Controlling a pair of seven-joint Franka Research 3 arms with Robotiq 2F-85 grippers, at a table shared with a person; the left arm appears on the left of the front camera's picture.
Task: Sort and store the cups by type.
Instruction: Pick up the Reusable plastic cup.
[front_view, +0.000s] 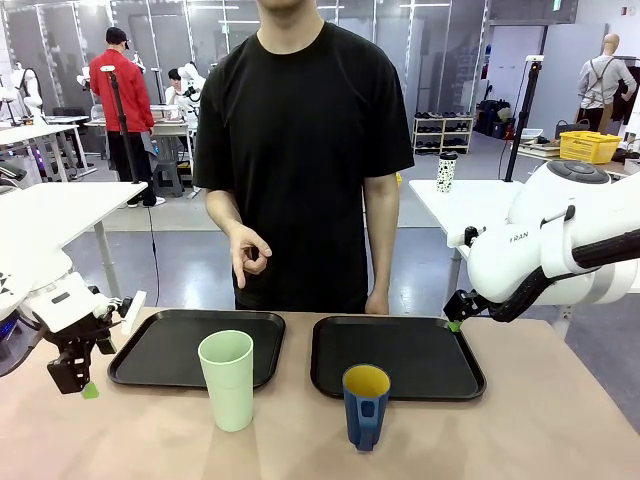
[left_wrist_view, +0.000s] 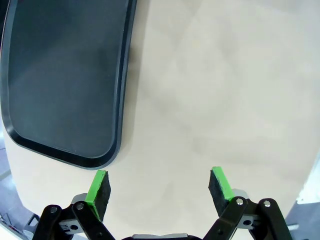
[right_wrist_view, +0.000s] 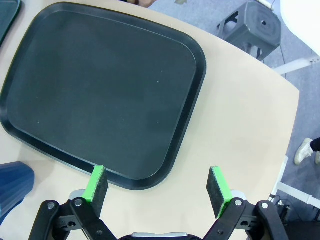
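Observation:
A tall pale-green tumbler (front_view: 229, 379) stands on the table just in front of the left black tray (front_view: 160, 350). To its right, a shorter dark-blue mug (front_view: 365, 406) with a yellow inside stands in front of the right black tray (front_view: 420, 352), handle toward me; its blue edge (right_wrist_view: 14, 187) shows in the right wrist view. My left gripper (front_view: 82, 380) hangs open over the table's left end, beside the left tray (left_wrist_view: 60, 85); its open jaws (left_wrist_view: 160, 187) hold nothing. My right gripper (front_view: 458, 318) hovers open at the right tray's near right corner, above the tray's rim (right_wrist_view: 185, 125), fingers (right_wrist_view: 218, 184) empty.
A person in a black shirt stands at the far side of the table, one hand (front_view: 250, 250) raised, the other (front_view: 377, 303) at the table edge. Both trays are bare. Bare tabletop lies right of the right tray.

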